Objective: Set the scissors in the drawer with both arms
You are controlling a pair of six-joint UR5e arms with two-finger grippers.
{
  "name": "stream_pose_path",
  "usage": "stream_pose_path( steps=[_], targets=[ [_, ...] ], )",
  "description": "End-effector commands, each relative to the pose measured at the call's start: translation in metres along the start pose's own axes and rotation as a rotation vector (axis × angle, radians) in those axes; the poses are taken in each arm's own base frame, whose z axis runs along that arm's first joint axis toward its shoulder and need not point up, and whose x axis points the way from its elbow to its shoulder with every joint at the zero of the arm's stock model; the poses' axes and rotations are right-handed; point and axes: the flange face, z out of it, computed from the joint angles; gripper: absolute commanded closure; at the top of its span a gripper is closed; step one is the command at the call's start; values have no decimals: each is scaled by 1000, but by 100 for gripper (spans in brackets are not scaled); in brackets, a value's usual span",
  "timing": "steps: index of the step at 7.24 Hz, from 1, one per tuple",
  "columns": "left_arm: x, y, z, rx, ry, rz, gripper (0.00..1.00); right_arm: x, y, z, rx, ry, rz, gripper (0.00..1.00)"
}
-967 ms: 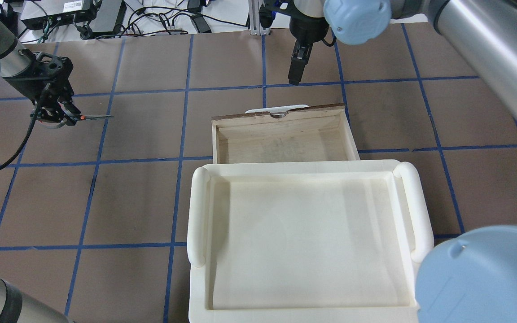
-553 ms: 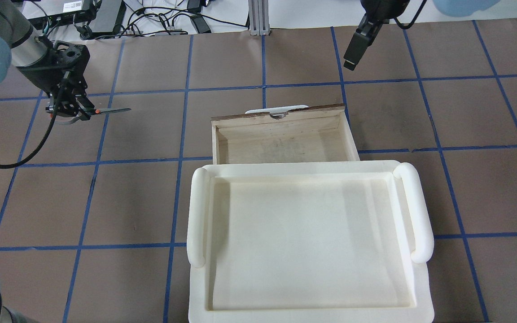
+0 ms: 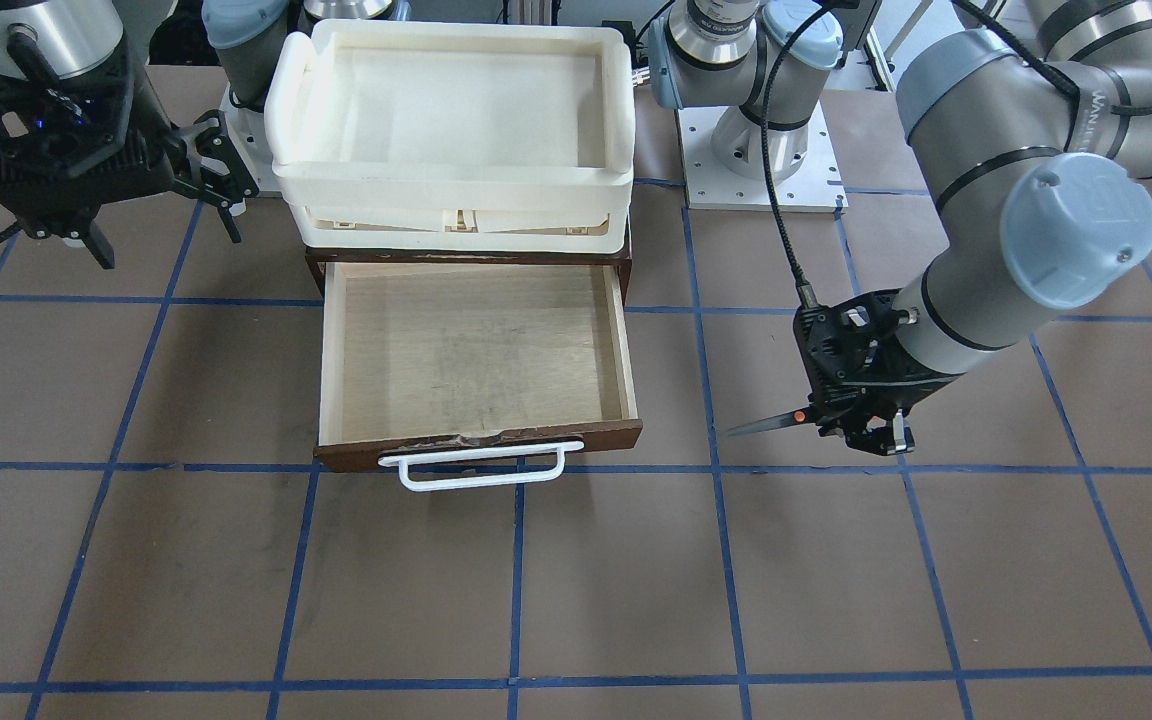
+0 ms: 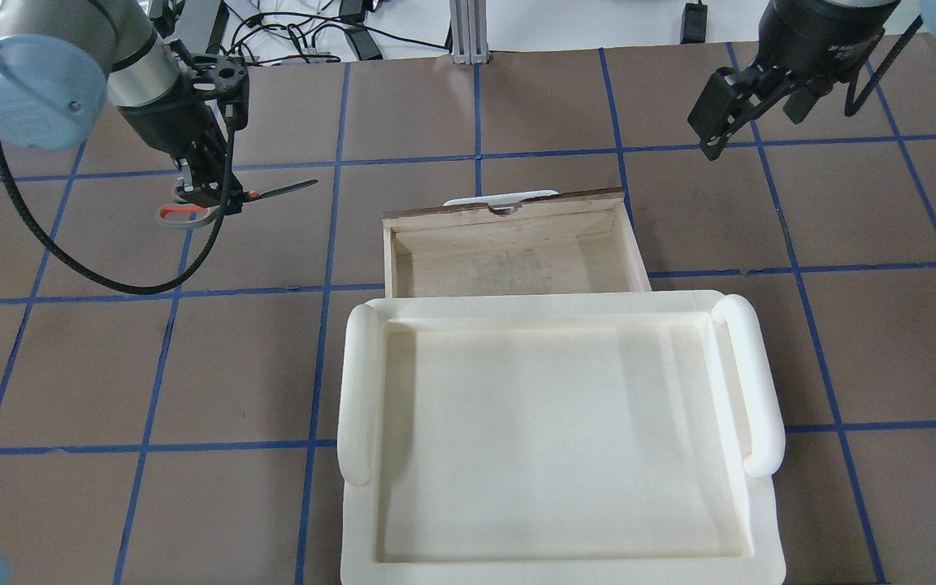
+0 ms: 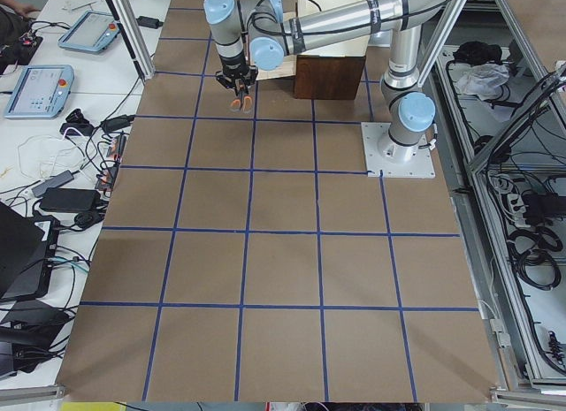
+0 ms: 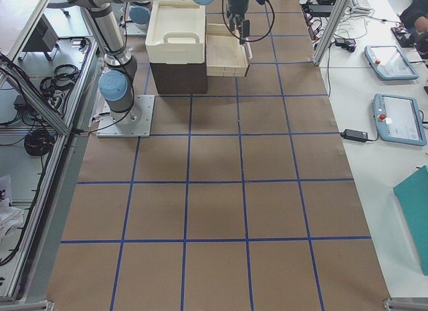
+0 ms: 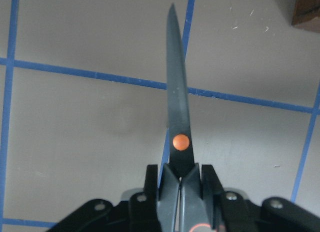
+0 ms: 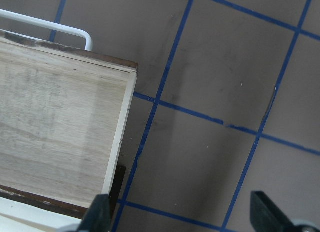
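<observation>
We swing the left arm (image 4: 155, 89) closer, jaws pinching the scissors (image 4: 261, 194), blades ahead toward the open drawer (image 4: 509, 218); the right jaws, spread, have pulled aside. Drop-in's next, we reckon.

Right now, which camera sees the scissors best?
The left wrist camera: the scissors fill it, with dark blades and orange pivot sharp, though the handles are mostly hidden. Overhead shows the whole pair, smaller. The front view shows blades and pivot. The left side view shows the handles, small; the right side and right wrist views, nothing.
</observation>
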Motion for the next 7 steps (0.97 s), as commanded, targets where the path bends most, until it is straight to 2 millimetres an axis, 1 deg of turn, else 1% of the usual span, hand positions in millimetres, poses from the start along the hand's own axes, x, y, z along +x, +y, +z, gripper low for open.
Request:
stream_pose_path(
  steps=[1,2,3,4,5,6,7],
  targets=[
    [23,-48,-1,-10,-3,-38,94,-3,19,-3,-60,6,171,0],
    [34,-67,-5,-6,-14,-12,94,-4,19,-3,-59,-6,172,0],
    [37,-78,2,-11,0,-41,94,-8,19,-5,-55,-15,168,0],
    [48,-96,9,-14,10,-24,94,-9,20,-6,-51,-15,188,0],
    [56,-121,16,-14,9,-29,94,-14,19,-7,-38,-39,210,0],
    [62,-140,11,4,-26,-42,94,-15,19,-7,-38,-47,210,0],
    [80,-155,1,39,-26,-38,94,-16,19,-8,-36,-49,204,0]
  ],
)
